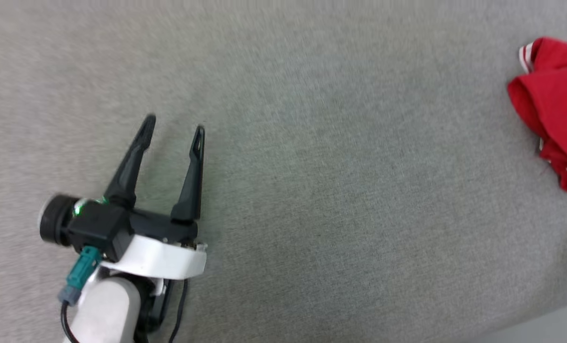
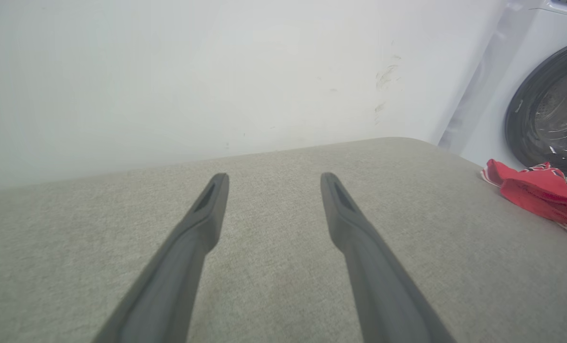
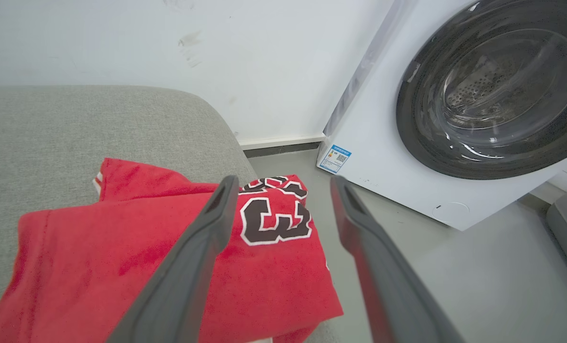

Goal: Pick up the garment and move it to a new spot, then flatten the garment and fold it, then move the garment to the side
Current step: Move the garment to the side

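Left gripper (image 1: 174, 125), 2 dark fingers spread and empty, hangs over the grey fabric-covered surface (image 1: 335, 200). Right gripper (image 3: 284, 181), jaws wide and holding nothing, points over the crumpled red jersey garment (image 3: 97, 257) bunched at the surface's right edge; a white front-loading washing machine (image 3: 378, 143) stands beyond.

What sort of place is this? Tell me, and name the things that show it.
Probably a laundry corner: a white front-loading washing machine stands on the floor by a plain wall, beside a grey cloth-covered surface where the red garment lies.
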Available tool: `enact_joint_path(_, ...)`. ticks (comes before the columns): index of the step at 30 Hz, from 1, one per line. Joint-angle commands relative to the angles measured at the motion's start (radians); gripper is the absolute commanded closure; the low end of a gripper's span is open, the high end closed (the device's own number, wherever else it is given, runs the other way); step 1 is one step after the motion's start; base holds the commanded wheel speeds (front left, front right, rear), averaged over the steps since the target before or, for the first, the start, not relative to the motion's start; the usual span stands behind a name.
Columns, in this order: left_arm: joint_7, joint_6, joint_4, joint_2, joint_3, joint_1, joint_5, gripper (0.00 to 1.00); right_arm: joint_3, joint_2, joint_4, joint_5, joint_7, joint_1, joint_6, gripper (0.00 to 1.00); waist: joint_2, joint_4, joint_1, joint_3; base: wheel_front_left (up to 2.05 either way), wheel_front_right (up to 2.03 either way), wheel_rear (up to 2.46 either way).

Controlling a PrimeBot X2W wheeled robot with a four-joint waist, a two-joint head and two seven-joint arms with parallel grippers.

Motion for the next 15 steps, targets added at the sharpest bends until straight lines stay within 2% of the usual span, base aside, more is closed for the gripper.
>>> enact_joint_path(1,-0.010,0.010,0.014,-0.009,0.002,0.024,-0.007,0.00,0.002,0.019,-0.019,0.010,-0.013,0.035,-0.002,0.00,0.0000,0.049,0.0001,-0.087,0.00,0.00,0.00)
enact_joint_path(8,-0.036,0.053,0.083,-0.041,0.025,0.111,-0.037,0.00,0.028,0.122,-0.162,0.032,-0.036,0.206,-0.001,0.00,0.0000,0.106,0.0001,-0.189,0.00,0.00,0.00)
enact_joint_path(15,-0.058,0.065,0.150,-0.061,0.041,0.148,-0.058,0.00,0.048,0.245,-0.361,0.029,-0.012,0.391,-0.002,0.00,0.0000,0.178,0.0001,-0.265,0.00,0.00,0.00)
